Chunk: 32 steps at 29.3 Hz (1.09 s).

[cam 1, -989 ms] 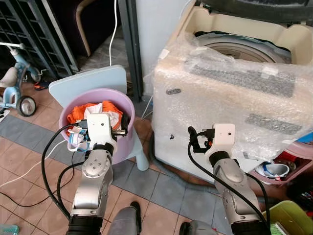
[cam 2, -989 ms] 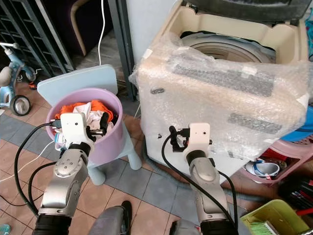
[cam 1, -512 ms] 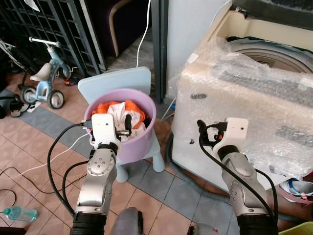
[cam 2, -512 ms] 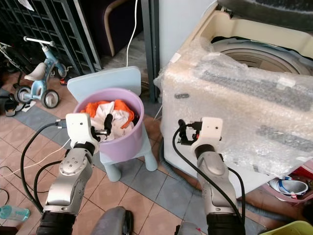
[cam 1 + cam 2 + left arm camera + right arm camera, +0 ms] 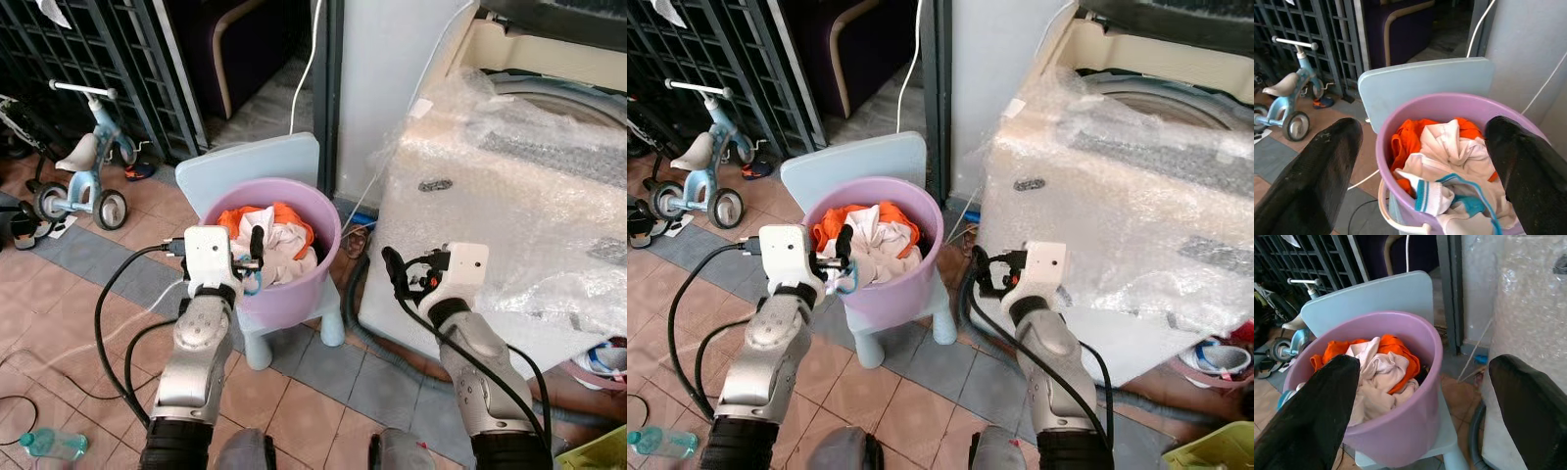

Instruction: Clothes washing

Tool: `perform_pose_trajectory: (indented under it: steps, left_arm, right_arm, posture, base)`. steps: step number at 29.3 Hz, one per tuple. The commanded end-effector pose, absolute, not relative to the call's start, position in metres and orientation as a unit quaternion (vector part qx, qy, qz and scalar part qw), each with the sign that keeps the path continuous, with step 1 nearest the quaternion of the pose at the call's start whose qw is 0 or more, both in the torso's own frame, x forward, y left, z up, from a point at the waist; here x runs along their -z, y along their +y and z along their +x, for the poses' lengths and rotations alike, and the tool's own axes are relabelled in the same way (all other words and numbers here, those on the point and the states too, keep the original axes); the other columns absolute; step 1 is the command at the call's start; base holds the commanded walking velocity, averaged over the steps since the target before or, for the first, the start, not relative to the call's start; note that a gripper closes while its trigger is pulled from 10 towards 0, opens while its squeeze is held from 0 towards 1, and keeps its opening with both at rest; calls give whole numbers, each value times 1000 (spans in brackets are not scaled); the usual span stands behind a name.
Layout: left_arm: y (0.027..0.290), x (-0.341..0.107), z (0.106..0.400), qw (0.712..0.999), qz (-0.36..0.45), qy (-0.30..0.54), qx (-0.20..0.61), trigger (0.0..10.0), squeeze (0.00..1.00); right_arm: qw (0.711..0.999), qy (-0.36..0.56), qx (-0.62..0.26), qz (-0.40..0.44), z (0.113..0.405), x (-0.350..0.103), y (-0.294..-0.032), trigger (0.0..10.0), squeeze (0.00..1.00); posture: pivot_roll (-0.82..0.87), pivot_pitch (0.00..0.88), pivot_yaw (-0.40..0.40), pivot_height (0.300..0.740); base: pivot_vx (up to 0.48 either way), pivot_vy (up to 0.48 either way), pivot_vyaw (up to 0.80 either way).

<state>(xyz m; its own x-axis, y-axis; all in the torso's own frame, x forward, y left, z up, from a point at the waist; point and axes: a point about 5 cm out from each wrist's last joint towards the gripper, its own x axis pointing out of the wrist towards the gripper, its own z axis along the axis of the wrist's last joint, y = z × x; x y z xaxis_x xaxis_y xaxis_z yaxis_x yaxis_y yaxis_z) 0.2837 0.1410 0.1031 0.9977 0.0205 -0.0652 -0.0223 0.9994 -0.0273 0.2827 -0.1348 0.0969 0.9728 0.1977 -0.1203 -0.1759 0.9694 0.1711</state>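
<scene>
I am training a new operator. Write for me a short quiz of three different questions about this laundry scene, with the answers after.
1. True or false: the purple basin stands on the floor tiles.
2. Multiple choice: what wraps the washing machine? A) a blue blanket B) bubble wrap C) a cardboard box
3. Short answer: are the fingers of the left gripper spread open or closed, and on what do they point?

Key
1. False. It stands on a light blue child's chair.
2. B.
3. Spread open, holding nothing; they point at the clothes, orange and white, that lie in the basin. The right gripper is open too.
</scene>
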Motion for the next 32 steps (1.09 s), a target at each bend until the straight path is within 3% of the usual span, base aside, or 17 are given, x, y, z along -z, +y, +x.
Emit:
perform_pose_trajectory:
  steps: [1,6,11,15,20,26,32]
  left_arm:
    - [134,-104,284,999,-20,31,-2,10000,0]
    - [138,-106,285,1000,-11,18,-4,10000,0]
    - [144,-103,282,1000,-8,24,-13,10000,0]
    - [146,-102,280,999,-12,26,-20,10000,0]
    - [142,-99,279,999,-13,29,-16,10000,0]
    - [140,-98,279,999,-24,34,-12,10000,0]
    - [140,-97,279,999,-26,41,-14,10000,0]
  right_arm:
    - [994,80,-71,28,284,-92,-143,10000,0]
    - [989,108,-80,67,284,-87,-132,10000,0]
    - [993,83,-81,-17,285,-88,-132,10000,0]
    - [987,83,-131,47,283,-93,-123,10000,0]
    - [987,75,-140,31,283,-95,-122,10000,0]
    - [987,76,-136,37,284,-94,-124,10000,0]
    - [986,89,-135,45,283,-90,-125,10000,0]
  posture:
    - [-24,88,30,740]
    - [-14,83,29,740]
    - [-7,85,31,740]
    - [-8,86,37,740]
    - [-14,90,32,740]
    - [-21,92,33,740]
    - [-24,98,32,740]
  base:
    - [0,0,0]
    - [0,0,0]
    - [0,0,0]
    - [285,0,0]
    - [295,0,0]
    - [321,0,746]
    - [314,0,0]
